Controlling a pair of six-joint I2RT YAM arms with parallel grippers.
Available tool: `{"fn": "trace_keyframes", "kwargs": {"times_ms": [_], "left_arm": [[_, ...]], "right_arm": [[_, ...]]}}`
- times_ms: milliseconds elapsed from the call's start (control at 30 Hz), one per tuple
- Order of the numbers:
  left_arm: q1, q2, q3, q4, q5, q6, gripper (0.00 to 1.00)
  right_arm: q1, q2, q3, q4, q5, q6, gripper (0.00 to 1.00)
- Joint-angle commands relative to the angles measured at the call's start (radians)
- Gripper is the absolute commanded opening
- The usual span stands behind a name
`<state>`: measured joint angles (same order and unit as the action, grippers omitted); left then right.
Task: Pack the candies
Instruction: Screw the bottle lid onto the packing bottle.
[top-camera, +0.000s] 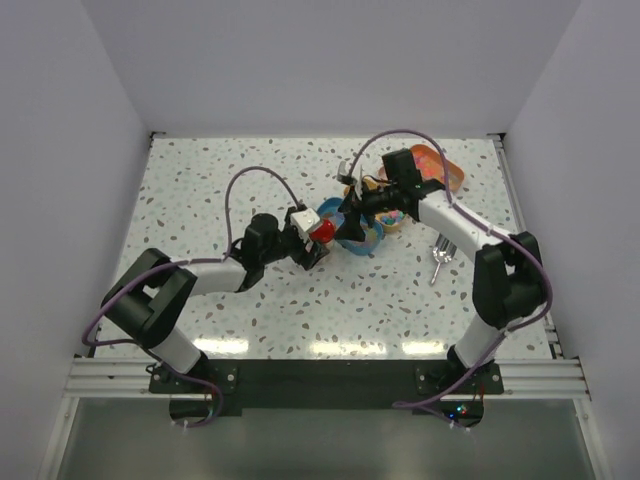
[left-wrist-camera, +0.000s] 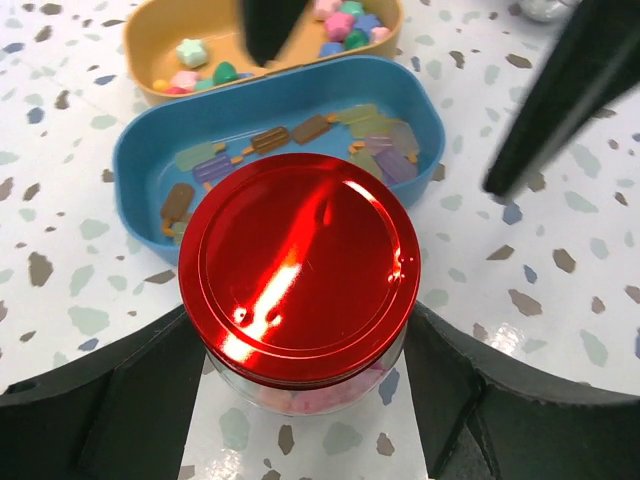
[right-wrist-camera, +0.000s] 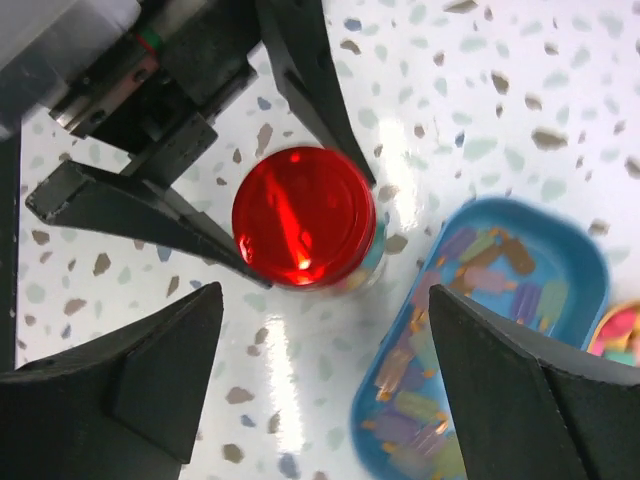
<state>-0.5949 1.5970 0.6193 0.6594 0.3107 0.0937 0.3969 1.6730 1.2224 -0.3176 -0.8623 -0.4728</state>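
Note:
A glass jar with a red round lid (left-wrist-camera: 300, 265) is held above the table, and pink candies (left-wrist-camera: 310, 395) show through its glass. My left gripper (left-wrist-camera: 305, 335) is shut on the jar, one finger on each side. More candies (left-wrist-camera: 340, 22) in mixed colours lie in a beige oval tin (left-wrist-camera: 140, 45). In front of it is a blue oval tin (left-wrist-camera: 135, 165) with popsicle shapes on its floor. My right gripper (right-wrist-camera: 327, 292) is open and empty, above the table between the jar (right-wrist-camera: 303, 215) and the blue tin (right-wrist-camera: 590, 262).
A silver scoop (top-camera: 438, 258) lies on the table to the right. An orange tin (top-camera: 440, 165) stands at the back right. The right arm's fingers (left-wrist-camera: 560, 100) hang at the edge of the blue tin. The two grippers sit close together at mid-table (top-camera: 335, 230).

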Motion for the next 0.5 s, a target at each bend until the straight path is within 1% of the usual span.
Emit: {"fn": "trace_keyframes", "kwargs": {"times_ms": [0,33,100,233,300,467], "left_arm": [[0.033,0.011,0.072,-0.076,0.198,0.083,0.23],[0.056,0.009,0.079,-0.081,0.226,0.086,0.23],[0.075,0.012,0.091,-0.090,0.292,0.087,0.23],[0.096,0.024,0.112,-0.133,0.332,0.124,0.23],[0.096,0.032,0.115,-0.145,0.350,0.136,0.23],[0.098,0.057,0.131,-0.159,0.390,0.144,0.23]], "right_arm": [[0.002,0.091,0.198,-0.323,-0.184,-0.425,0.87],[0.002,0.126,0.251,-0.424,-0.196,-0.479,0.88],[0.002,0.157,0.287,-0.471,-0.205,-0.553,0.88],[0.003,0.194,0.354,-0.587,-0.224,-0.676,0.88],[0.005,0.195,0.361,-0.595,-0.234,-0.696,0.88],[0.014,0.218,0.367,-0.552,-0.227,-0.687,0.88]]}}
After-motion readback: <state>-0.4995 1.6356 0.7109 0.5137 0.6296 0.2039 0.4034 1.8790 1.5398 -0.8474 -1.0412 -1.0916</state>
